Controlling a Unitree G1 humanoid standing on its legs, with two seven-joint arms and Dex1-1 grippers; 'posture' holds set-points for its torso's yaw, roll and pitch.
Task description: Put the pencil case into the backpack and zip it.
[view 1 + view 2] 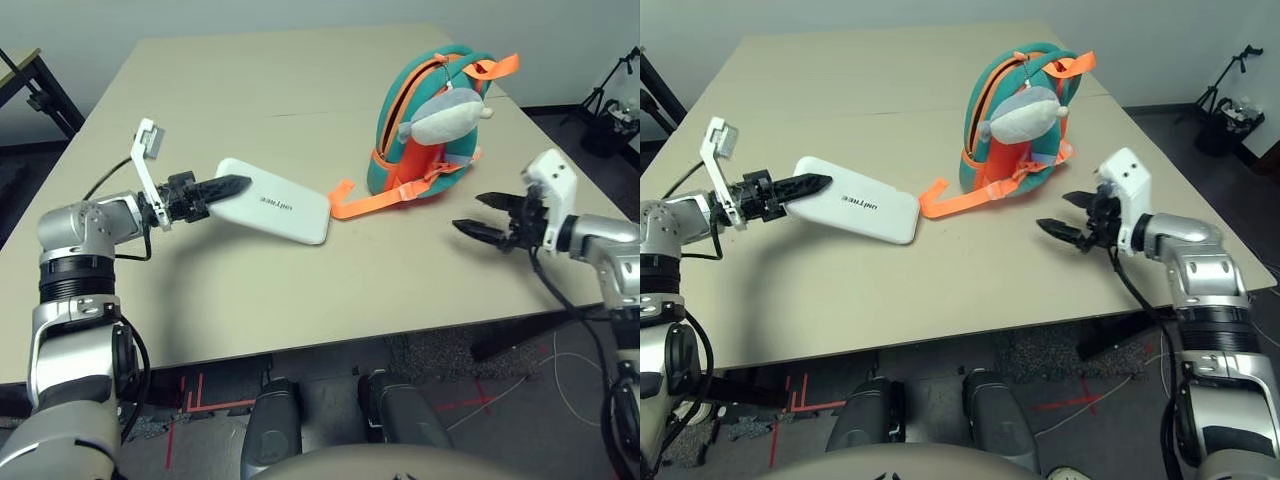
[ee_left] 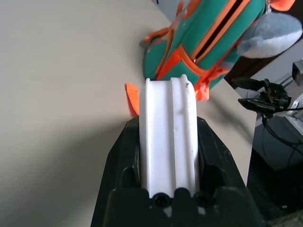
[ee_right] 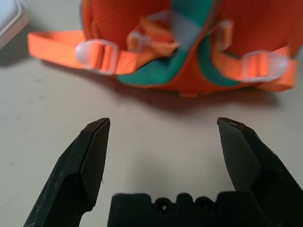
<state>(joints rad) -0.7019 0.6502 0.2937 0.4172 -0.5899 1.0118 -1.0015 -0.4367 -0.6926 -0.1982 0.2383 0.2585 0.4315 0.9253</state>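
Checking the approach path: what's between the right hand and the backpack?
Only bare table; the right wrist view shows it between the open right hand and the backpack.

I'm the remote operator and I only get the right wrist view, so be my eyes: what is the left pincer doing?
Observer: The left pincer is closed on the white pencil case, one finger on each side of it.
Operator: I only catch the lower part of the backpack. Is its zip open?
Observer: Yes, the backpack stands upright, leaning a little, with a dark gap along its orange-trimmed zip.
Operator: Anything hanging off it?
Observer: A grey-and-white plush animal hangs on its front, near the top.
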